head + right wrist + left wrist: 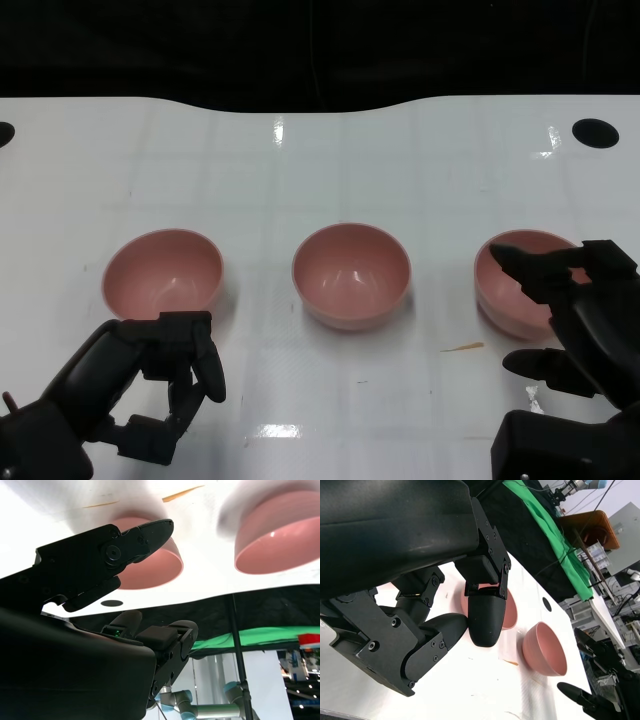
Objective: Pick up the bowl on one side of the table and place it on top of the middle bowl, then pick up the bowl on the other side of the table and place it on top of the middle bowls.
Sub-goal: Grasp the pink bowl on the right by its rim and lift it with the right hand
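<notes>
Three glossy pink round bowls sat in a row on the white tabletop (300, 170): left bowl (163, 275), middle bowl (351, 274), right bowl (520, 280), all upright and well apart. Left robot hand (165, 385) hovered near the left bowl, fingers curled in, holding nothing. Right robot hand (570, 320) was spread w/ fingertips over the right bowl's rim, nothing gripped.
</notes>
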Available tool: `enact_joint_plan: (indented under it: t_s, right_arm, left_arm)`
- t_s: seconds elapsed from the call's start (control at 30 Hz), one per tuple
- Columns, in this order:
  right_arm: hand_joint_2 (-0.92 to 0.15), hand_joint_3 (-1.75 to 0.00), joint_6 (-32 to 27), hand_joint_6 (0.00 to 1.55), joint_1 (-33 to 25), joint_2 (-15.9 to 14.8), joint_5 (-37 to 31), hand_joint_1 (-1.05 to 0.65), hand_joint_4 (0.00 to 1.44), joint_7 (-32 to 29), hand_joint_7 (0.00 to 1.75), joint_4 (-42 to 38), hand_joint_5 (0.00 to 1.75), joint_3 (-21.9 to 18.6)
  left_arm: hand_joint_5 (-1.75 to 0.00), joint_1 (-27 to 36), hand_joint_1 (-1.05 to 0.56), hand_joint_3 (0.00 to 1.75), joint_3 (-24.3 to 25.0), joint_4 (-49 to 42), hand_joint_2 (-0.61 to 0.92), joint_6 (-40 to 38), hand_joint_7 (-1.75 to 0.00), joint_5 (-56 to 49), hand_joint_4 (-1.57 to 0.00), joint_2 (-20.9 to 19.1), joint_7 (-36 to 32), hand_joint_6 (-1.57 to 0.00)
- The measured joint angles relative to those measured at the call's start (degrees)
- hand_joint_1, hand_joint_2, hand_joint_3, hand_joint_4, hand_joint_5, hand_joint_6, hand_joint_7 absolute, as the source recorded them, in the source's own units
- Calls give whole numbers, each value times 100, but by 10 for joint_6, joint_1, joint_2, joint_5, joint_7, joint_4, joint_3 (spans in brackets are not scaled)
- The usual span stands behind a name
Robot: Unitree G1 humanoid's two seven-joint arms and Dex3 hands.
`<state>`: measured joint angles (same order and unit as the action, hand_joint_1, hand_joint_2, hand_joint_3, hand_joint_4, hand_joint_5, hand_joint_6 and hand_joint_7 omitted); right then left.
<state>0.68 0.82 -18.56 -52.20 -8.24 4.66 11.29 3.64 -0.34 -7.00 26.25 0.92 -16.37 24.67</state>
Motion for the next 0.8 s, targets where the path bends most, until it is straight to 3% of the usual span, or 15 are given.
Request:
enact_joint_plan:
  t_s: [0.53,0.8]
  right_arm:
    - [-83,-1,-57,35,77,-5,-42,-62,13,2,1,-113,57,52]
    - [-85,0,-59,45,143,0,-39,-57,34,-32,2,-247,38,83]
  left_arm:
    - [-173,-5,-20,139,0,-11,39,9,-152,1,-89,1,0,-79]
    - [-173,-1,-19,140,0,8,39,-6,-152,1,-88,1,0,-80]
